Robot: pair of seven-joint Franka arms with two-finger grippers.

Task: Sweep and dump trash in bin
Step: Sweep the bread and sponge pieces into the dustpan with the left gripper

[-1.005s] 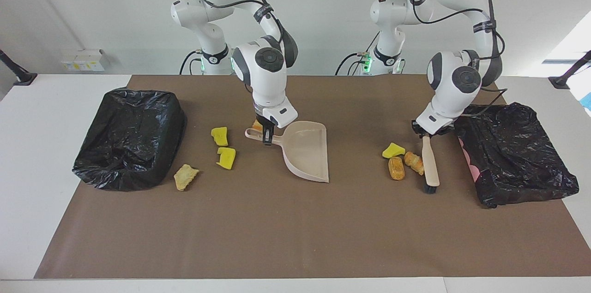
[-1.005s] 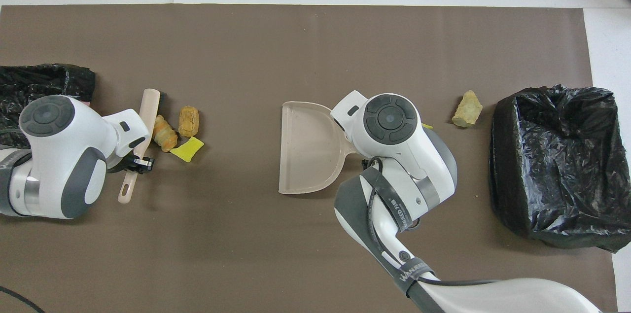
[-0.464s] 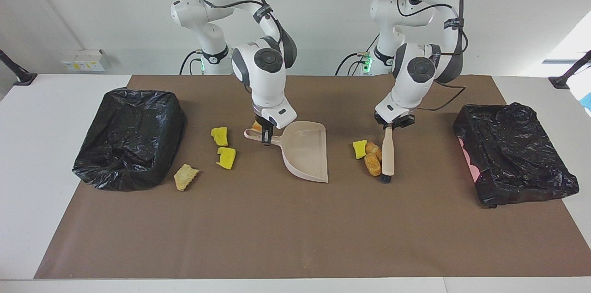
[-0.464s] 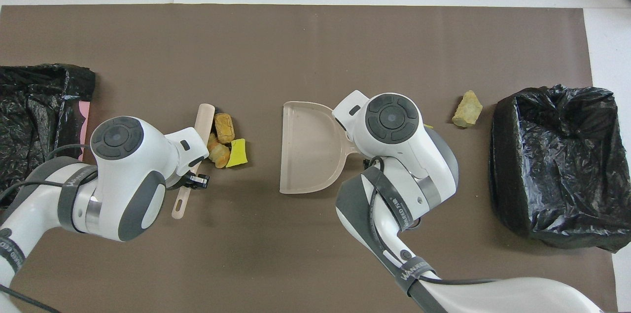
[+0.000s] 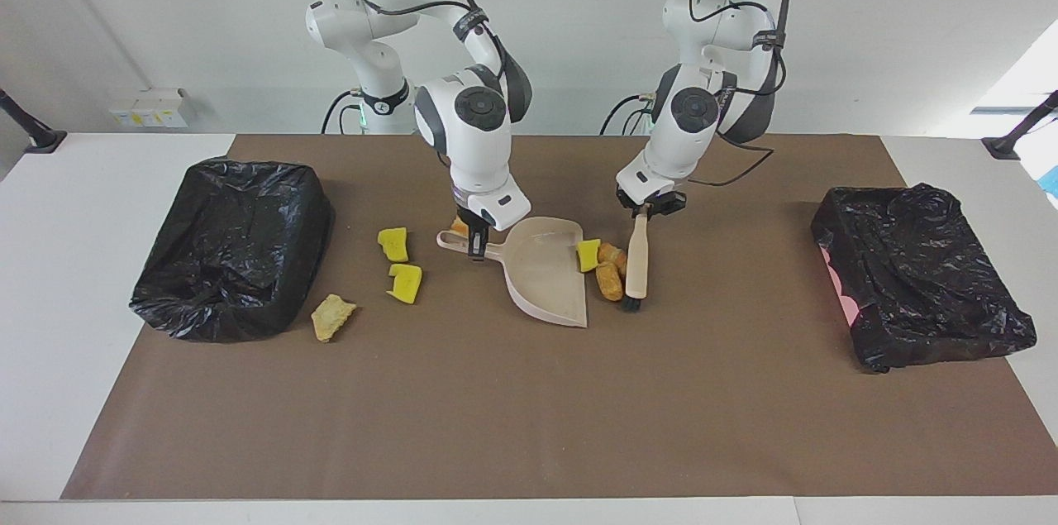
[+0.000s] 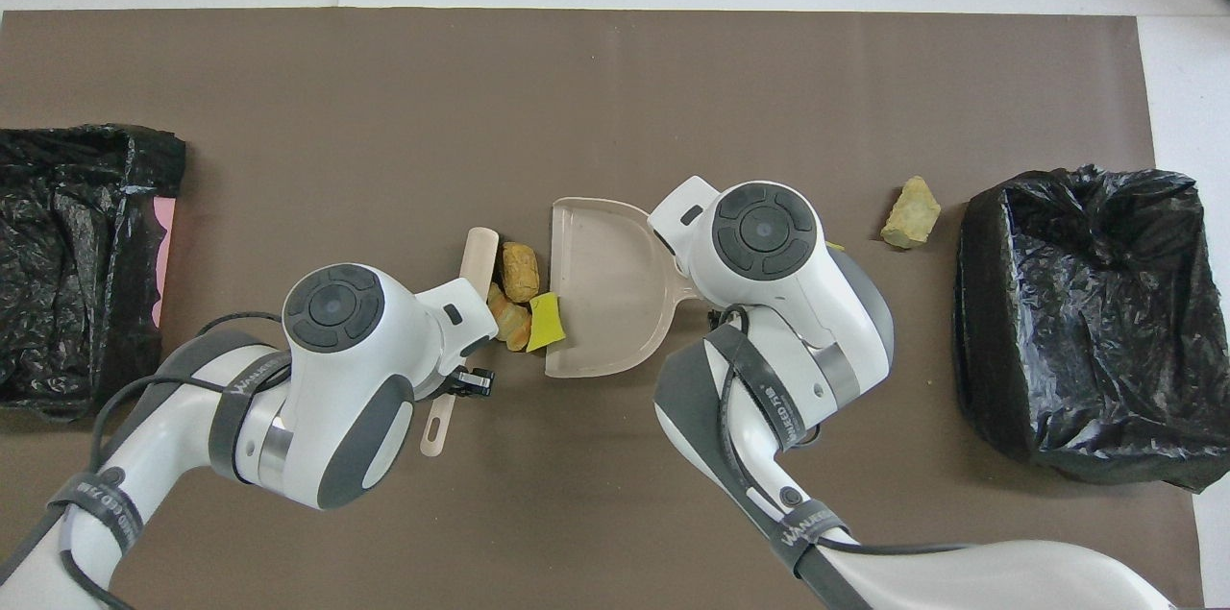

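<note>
My left gripper (image 5: 645,211) is shut on the handle of the beige brush (image 5: 636,264), whose bristle end rests on the mat. Pressed against the brush lie three bits of trash: a yellow wedge (image 5: 588,254) and two golden-brown pieces (image 5: 609,281). The wedge (image 6: 544,333) touches the open mouth of the beige dustpan (image 5: 550,277). My right gripper (image 5: 475,244) is shut on the dustpan's handle and holds the pan flat on the mat. Two more yellow wedges (image 5: 393,243) and a pastry piece (image 5: 332,316) lie toward the right arm's end, and another brown bit (image 5: 459,225) peeks out beside the right gripper.
A black-lined bin (image 5: 231,248) stands at the right arm's end of the brown mat. A second black-lined bin (image 5: 917,273) stands at the left arm's end. Bare mat (image 5: 529,409) stretches out farther from the robots than the dustpan.
The left arm has swept the brush along the mat from beside its bin to the dustpan, pushing the wedge and two brown pieces up to the pan's mouth. The right arm and dustpan stayed still.
</note>
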